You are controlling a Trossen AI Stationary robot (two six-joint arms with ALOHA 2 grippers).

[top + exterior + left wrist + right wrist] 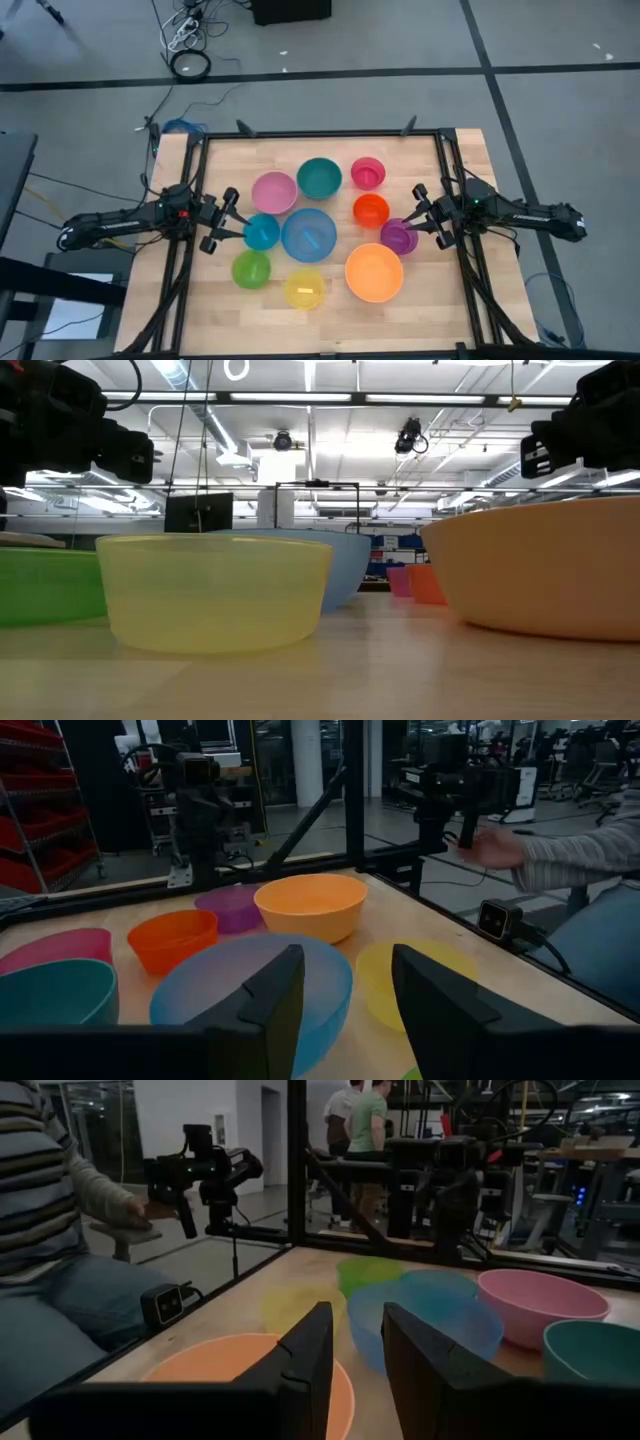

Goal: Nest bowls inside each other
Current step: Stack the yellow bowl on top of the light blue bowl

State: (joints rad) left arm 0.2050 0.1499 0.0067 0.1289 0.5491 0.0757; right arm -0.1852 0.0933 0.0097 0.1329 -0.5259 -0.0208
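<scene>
Several round plastic bowls stand upright on their bases on the wooden table. In the far row are pink [274, 192], teal [319, 178] and magenta [368, 173]. In the middle are light blue [262, 231], large blue [308, 234], red-orange [371, 210] and purple [398, 236]. Near the front are green [251, 269], yellow [304, 288] and large orange [374, 272]. My left gripper [232, 216] hovers open at the table's left, beside the light blue bowl. My right gripper [421, 209] hovers open at the right, beside the purple bowl. Neither holds anything.
Black frame rails [445, 180] run along the table's left, right and far edges. A small camera [497, 917] sits at the near edge. A person in a striped sleeve [50, 1200] sits just beyond that edge, a hand [495, 848] on a control rig.
</scene>
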